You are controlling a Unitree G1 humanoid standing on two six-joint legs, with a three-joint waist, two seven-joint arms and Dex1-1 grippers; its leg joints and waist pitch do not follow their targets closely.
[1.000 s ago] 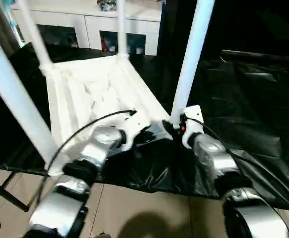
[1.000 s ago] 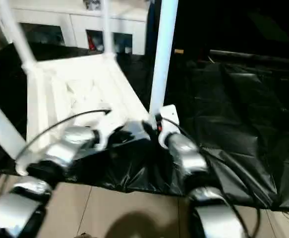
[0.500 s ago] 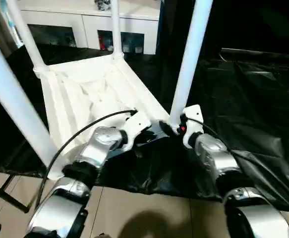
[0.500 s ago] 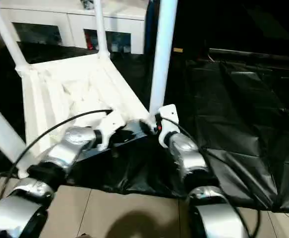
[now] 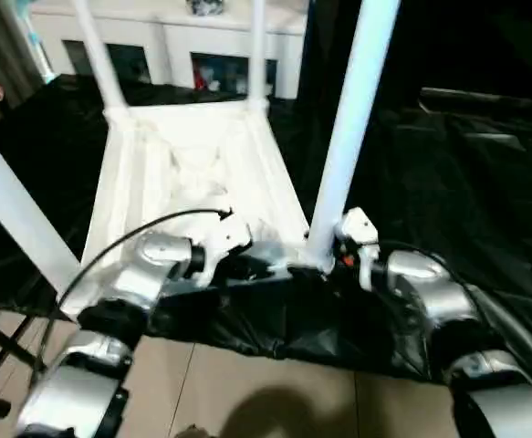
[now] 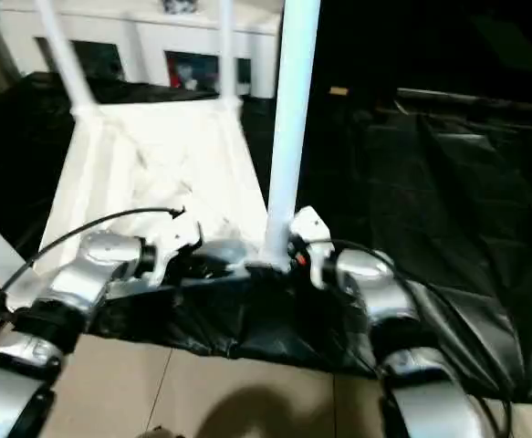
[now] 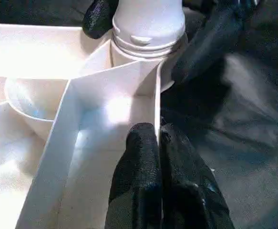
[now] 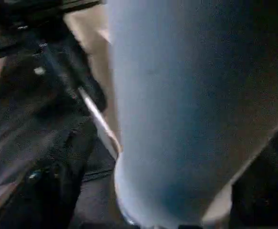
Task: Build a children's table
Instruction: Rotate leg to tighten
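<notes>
Table top (image 5: 192, 173) upside down on black sheeting (image 5: 466, 182), ribbed underside up, near edge at the bench front. Four legs standing in corner sockets; near-right leg (image 5: 348, 137) the one being worked.

Left gripper (image 7: 158, 138) pinched shut on the top's thin rim wall (image 7: 156, 100), just beside the near-right socket (image 7: 146, 45). Bracing the top, by the look of it.

Right gripper (image 5: 331, 258) at the base of that leg, black fingers (image 7: 196, 52) spread either side of it. Wide apart, but cannot tell from the frames whether clamped or just straddling.

Step in hand, as a guess: seating the last leg. Threaded collar visible at the socket mouth, so possibly not fully home.

Next: close on the leg base, twist or press down square while holding the rim. Risk: top sliding on the sheeting.
</notes>
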